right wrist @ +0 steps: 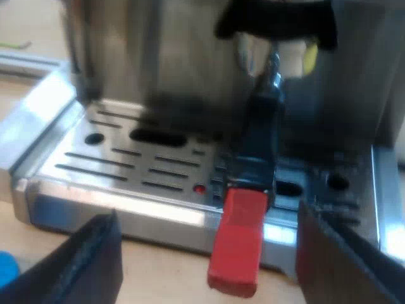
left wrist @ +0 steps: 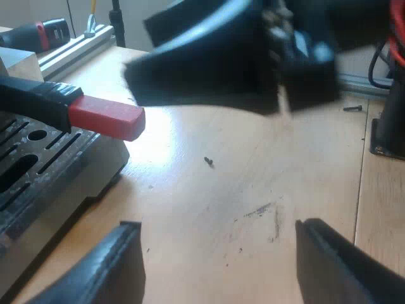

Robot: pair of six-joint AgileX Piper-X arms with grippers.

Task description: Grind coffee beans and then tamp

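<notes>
The holder's dark handle (right wrist: 261, 136) runs out from the espresso machine's front (right wrist: 190, 57) over the drip tray (right wrist: 145, 171) and ends in a red tip (right wrist: 237, 242). My right gripper (right wrist: 209, 266) stands open just before that red tip, one finger on each side, nothing held. From the left wrist, the same handle (left wrist: 38, 101) with its red end (left wrist: 106, 118) sticks out past the drip tray (left wrist: 38, 164). My left gripper (left wrist: 218, 266) hangs open over bare wooden table (left wrist: 240, 183). The other arm's dark bulk (left wrist: 234, 57) looms close beyond the red end.
A small dark screw (left wrist: 208, 161) lies on the wood, another (left wrist: 352, 108) farther off. A red and black tool (left wrist: 39, 33) rests by a metal rail (left wrist: 76, 47). A dark post (left wrist: 391, 120) stands on the table. A blue object (right wrist: 6, 269) sits by the tray's corner.
</notes>
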